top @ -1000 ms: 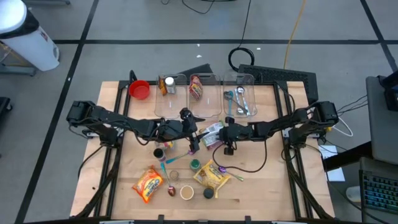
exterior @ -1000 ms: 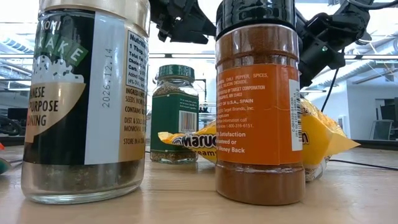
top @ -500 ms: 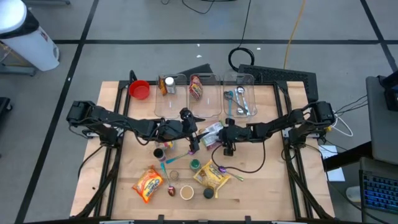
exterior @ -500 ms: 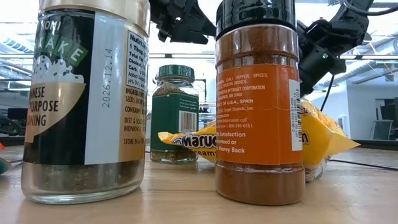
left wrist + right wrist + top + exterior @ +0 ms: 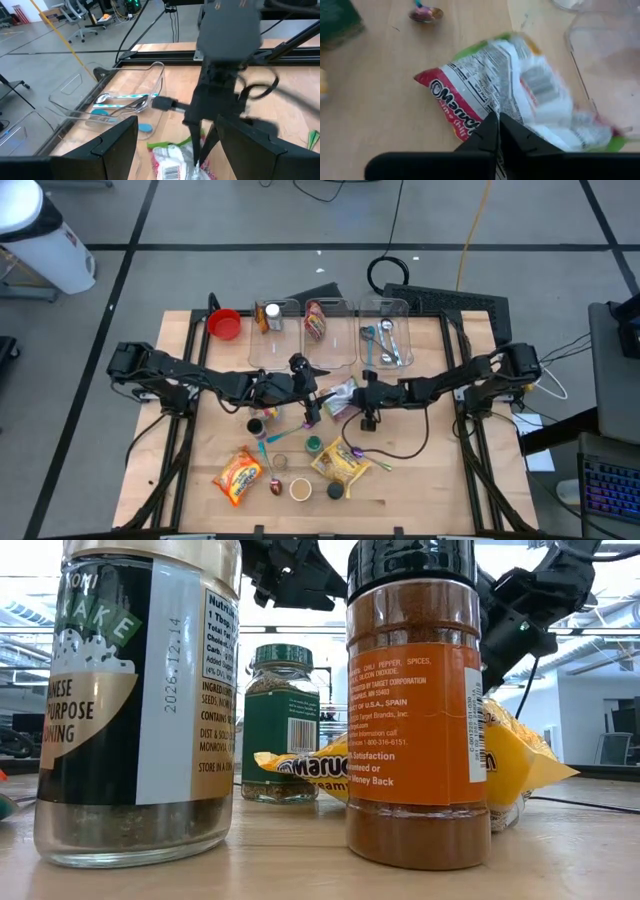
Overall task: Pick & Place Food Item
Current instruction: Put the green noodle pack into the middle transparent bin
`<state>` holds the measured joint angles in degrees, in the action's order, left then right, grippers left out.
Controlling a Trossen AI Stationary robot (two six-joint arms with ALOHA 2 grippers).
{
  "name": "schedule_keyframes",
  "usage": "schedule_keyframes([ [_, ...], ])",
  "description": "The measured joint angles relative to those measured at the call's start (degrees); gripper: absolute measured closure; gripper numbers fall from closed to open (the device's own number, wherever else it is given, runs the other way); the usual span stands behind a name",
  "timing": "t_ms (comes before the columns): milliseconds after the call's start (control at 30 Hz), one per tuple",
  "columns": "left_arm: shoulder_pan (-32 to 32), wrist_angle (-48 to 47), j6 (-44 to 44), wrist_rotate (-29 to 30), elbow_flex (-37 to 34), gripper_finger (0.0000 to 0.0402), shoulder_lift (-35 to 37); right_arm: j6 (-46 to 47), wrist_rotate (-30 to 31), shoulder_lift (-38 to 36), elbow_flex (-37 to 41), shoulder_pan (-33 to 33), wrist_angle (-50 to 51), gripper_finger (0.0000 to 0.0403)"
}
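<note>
While my high view only hints it, my right wrist shows the right gripper [image 5: 498, 131] pinched shut on one noodle packet [image 5: 510, 90]; left gripper [image 5: 177, 145] open.

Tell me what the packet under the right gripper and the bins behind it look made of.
Noodle packet: thin printed plastic film, glossy and crinkled, pinched by the shut right gripper. Bins: clear rigid plastic, apparently; the wood shows through.
</note>
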<state>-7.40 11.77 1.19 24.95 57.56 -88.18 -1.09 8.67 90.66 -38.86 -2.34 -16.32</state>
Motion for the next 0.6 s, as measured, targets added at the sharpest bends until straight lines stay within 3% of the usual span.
schedule_keyframes([
  [333,-0.02,0.54,0.93,-0.26,0.0,0.0128,0.0,5.33,-6.84,-16.0,-0.06,-3.03,0.11,0.0402],
  [600,-1.53,3.97,9.67,-3.96,0.0,0.0128,0.0,12.72,-10.72,-28.9,-0.06,-3.03,2.44,0.0403],
])
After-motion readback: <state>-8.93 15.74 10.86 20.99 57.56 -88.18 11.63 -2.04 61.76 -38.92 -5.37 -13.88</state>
